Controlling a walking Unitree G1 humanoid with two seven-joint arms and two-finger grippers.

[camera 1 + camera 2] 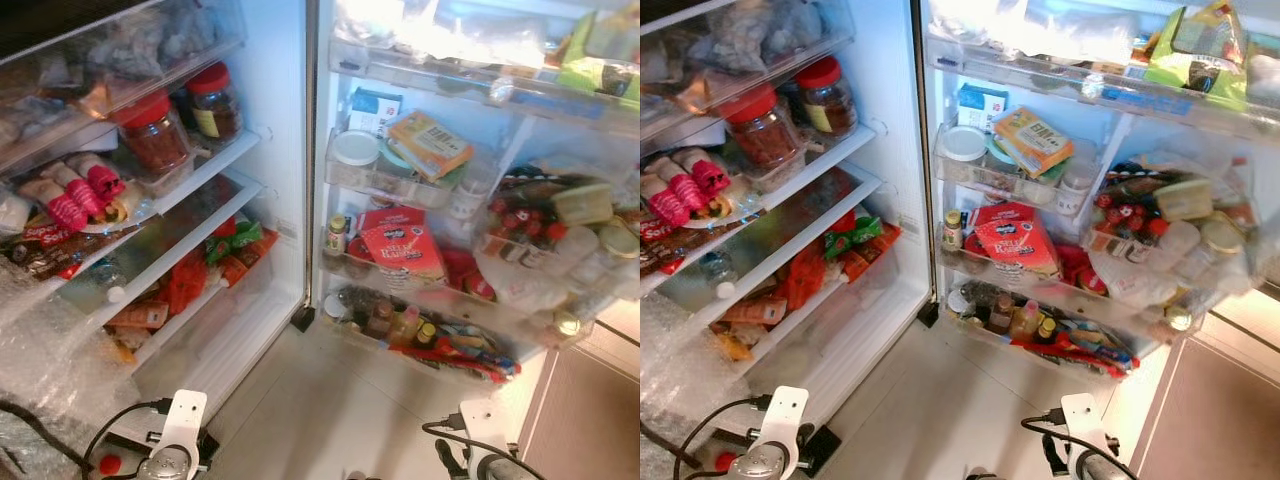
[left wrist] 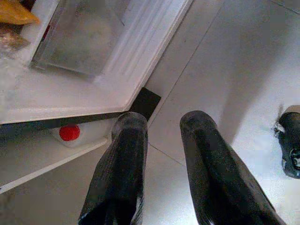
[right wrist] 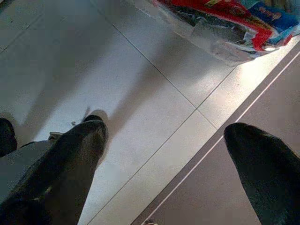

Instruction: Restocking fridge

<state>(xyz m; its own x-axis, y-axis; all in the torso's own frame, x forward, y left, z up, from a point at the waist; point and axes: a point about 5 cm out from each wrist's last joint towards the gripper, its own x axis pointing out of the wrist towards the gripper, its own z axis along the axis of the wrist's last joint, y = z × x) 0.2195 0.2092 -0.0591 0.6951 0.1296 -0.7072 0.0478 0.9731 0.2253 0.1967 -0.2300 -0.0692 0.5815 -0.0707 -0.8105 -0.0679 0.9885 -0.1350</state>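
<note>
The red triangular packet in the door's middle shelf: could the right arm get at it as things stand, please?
Probably yes: the red triangular packet faces outward at the shelf front, and the right end effector hangs open and empty.

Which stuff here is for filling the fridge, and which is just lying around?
For the job:
fridge shelves
door racks
left gripper, open
right gripper, open

Just lying about:
red-capped bottle in the left door's rack
cable

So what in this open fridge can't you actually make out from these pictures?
- Top door shelf: glare washes out its contents in the eye views.
- Small bottles in the bottom door rack: labels too small to read.
- Upper-left drawer: frosted front blurs what's inside.
- Red-capped bottle, left wrist view: seen from above, with no label in view.
</note>
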